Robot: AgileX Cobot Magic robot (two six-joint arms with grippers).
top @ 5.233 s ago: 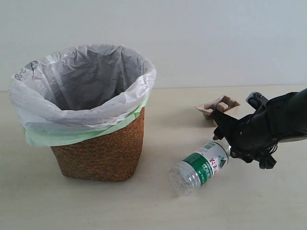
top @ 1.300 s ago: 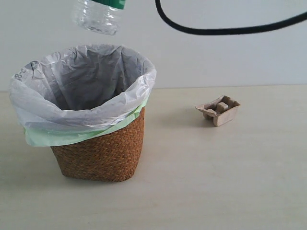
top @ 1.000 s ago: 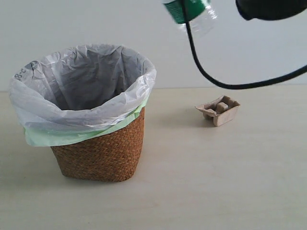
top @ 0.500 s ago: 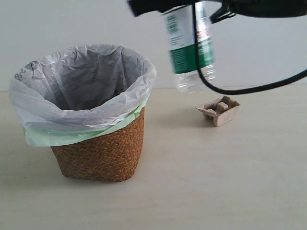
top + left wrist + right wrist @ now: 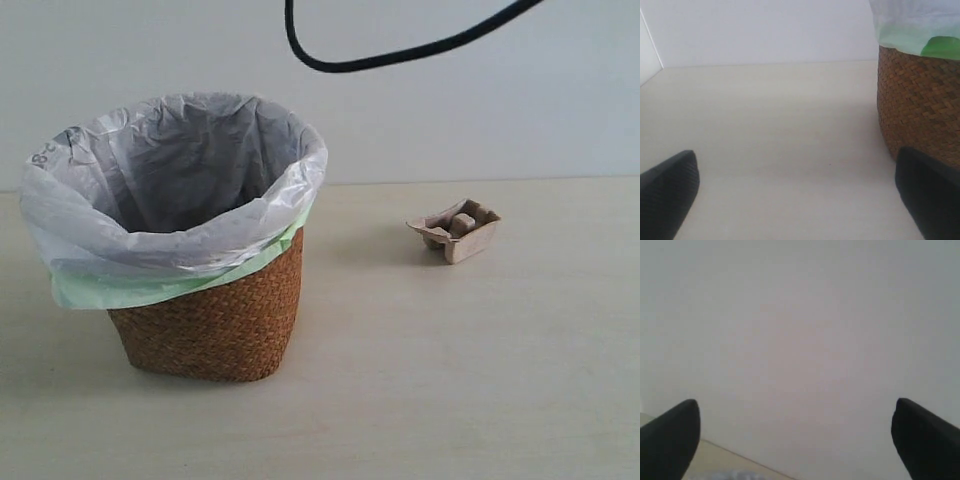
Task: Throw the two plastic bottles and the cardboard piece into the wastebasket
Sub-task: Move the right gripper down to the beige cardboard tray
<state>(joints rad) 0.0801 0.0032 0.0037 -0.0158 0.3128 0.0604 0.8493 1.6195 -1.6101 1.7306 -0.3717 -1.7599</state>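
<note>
The wastebasket (image 5: 205,325), brown wicker lined with a white bag over a pale green one, stands at the left of the table. Its wicker wall (image 5: 920,110) also fills one side of the left wrist view. The cardboard piece (image 5: 455,231), a small tan pulp tray, lies on the table to the right of the basket. Neither plastic bottle shows in any view. My left gripper (image 5: 795,172) is open low over bare table beside the basket, holding nothing. My right gripper (image 5: 795,412) is open and empty, facing the pale wall. Neither gripper appears in the exterior view.
A black cable (image 5: 400,55) loops across the top of the exterior view above the basket. The pale table (image 5: 450,380) stretches in front of and to the right of the basket, with a white wall behind.
Half a second ago the green-label bottle hung under the right arm just right of the basket rim. Now bottle and arm are out of the exterior view, and the bag's rim has shifted slightly.
</note>
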